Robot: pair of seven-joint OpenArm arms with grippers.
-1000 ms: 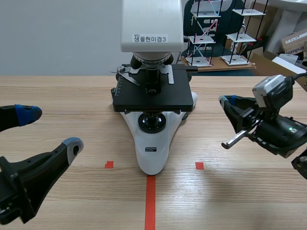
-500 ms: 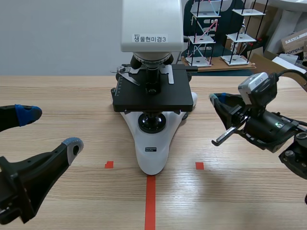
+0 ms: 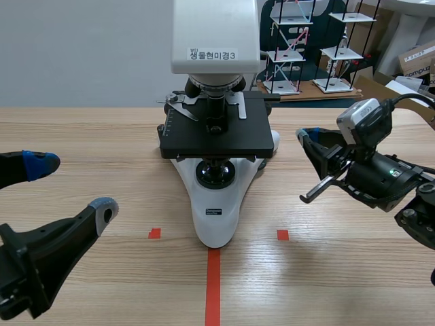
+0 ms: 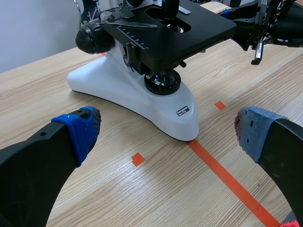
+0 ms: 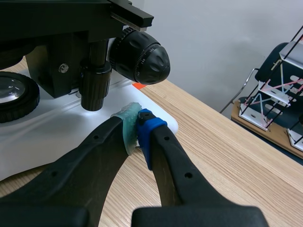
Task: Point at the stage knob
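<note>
Currently the right end effector (image 5: pixel 137 125), pressed together on nothing, sits near the stage knob (image 5: pixel 94 85), which hangs under the microscope (image 3: pixel 214 204) stage just ahead of it, so a slight overshoot could strike it or indicate the larger focus knob (image 5: pixel 141 56) alongside; the left end effector (image 3: pixel 71 185) rests spread, well apart.

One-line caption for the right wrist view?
Shut right gripper pointing toward the stage knob, beside the focus knob.
</note>
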